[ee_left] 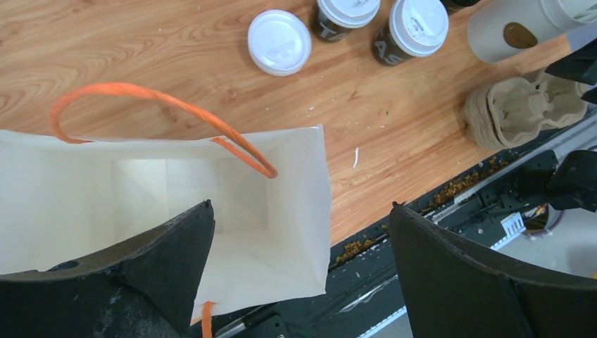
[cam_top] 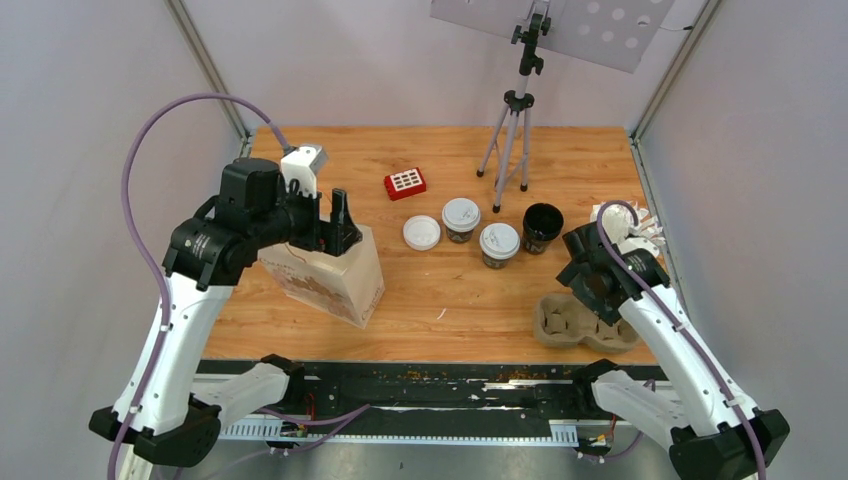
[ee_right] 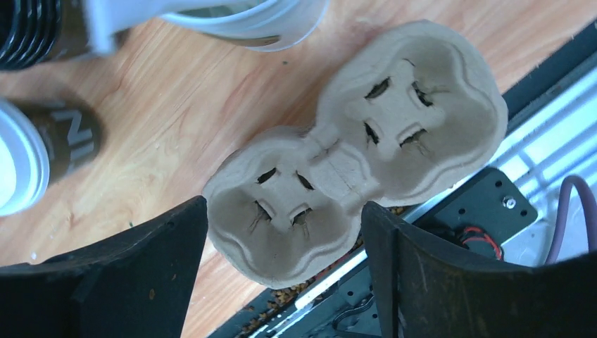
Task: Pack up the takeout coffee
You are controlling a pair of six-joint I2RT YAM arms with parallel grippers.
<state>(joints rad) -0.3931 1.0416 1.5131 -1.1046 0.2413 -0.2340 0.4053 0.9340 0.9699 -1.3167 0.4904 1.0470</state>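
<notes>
Fingers (ee_left: 155, 274) of the left gripper (ee_left: 301, 206) stand wide apart and clamp nothing. One hangs over the open mouth of the paper bag (ee_left: 296, 169) and the other hangs outside its end wall, so that wall lies between them. Just ahead of the fingertips arches the bag's orange handle (ee_left: 162, 102). Further out from this gripper, on the wooden table (ee_left: 141, 42), lies a loose white lid (ee_left: 279, 42). Just beside it is the takeout coffee: the first lidded cup (ee_left: 345, 14) and the second lidded cup (ee_left: 417, 28), both black with white lids, upright, close together and apart from both grippers.

Over at the right gripper (ee_right: 285, 204) the fingers are likewise spread and empty. They sit directly over the moulded cardboard tray (ee_right: 422, 105), with one of its two pockets between the fingertips; whether they touch it cannot be told. Beyond the tray from this gripper stand a white cup of wrapped straws (ee_left: 507, 35) and an open black cup (cam_top: 542, 228). Farthest from both grippers are a small red block (cam_top: 404, 183) and a tripod (cam_top: 515, 130)
</notes>
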